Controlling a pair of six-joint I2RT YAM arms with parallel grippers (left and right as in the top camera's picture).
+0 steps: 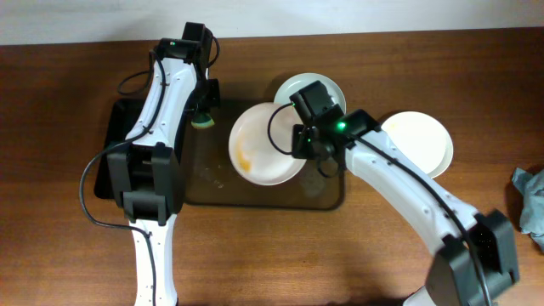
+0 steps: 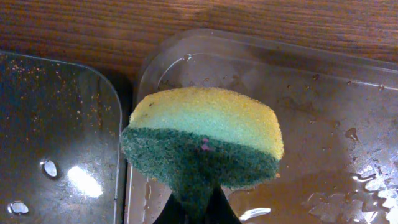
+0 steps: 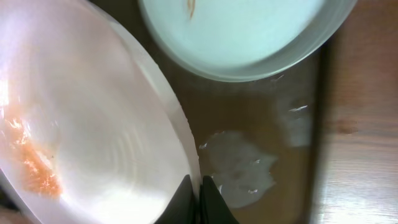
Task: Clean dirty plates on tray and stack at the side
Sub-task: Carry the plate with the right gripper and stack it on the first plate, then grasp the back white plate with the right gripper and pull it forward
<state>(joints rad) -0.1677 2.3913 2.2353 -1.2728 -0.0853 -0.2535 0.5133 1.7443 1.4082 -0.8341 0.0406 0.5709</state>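
White round plate with orange smear point(image 1: 265, 144) over brown translucent tray point(image 1: 255, 197) | right gripper point(image 3: 196, 191) pinches its rim | left gripper point(image 2: 196, 211) clamps yellow-green sponge point(image 2: 202, 140), near plate's left edge | pale mint plate point(image 1: 310, 87) behind; 1 white plate point(image 1: 418, 140) on table, right | tip: brace plate firmly, scrub smear with green side, keeping drips over tray

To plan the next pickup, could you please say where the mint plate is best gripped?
Probably its thin far-right rim, from above: the mint plate is shallow and sits low on the tray, and the white plate in the right claw crowds its near-left side.
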